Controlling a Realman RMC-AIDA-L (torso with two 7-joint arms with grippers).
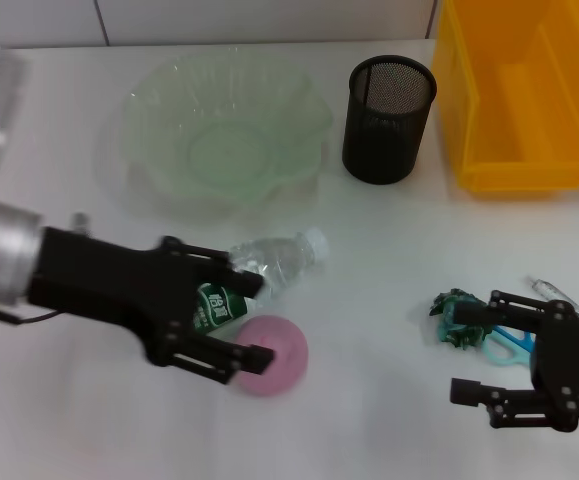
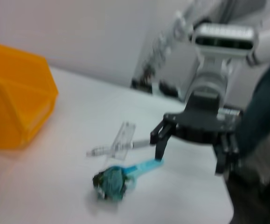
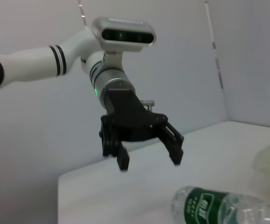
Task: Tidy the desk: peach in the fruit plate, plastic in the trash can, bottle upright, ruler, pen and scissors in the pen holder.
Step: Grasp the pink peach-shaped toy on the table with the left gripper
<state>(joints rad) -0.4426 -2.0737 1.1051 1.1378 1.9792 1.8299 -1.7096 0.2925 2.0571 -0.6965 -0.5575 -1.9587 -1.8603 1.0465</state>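
The left gripper [image 1: 244, 320] hangs with its jaws spread wide over the near left of the white tabletop [image 1: 369, 250], holding nothing. One finger lies across the bottle [image 1: 264, 270], the other across the peach [image 1: 272, 355], so both are partly hidden in the head view. The bottle is clear ribbed plastic with a green label and white cap, lying on its side; the peach, round and pink, sits just near of it.

The right gripper [image 1: 469, 350] hovers at the near right, jaws also wide and empty. Between and just behind its fingers lies a crumpled green plastic [image 1: 454, 318] wad, touching the light-blue scissors [image 1: 509, 345]. A clear ruler [image 2: 124, 140] and a slim pen [image 2: 102, 150] lie crossed just beyond them.

At the far side stand a wavy-edged translucent green plate [image 1: 224, 130] on the left, a black mesh holder [image 1: 389, 118], cylindrical and upright, in the middle, and a glossy orange bin [image 1: 519, 95] at the far right.
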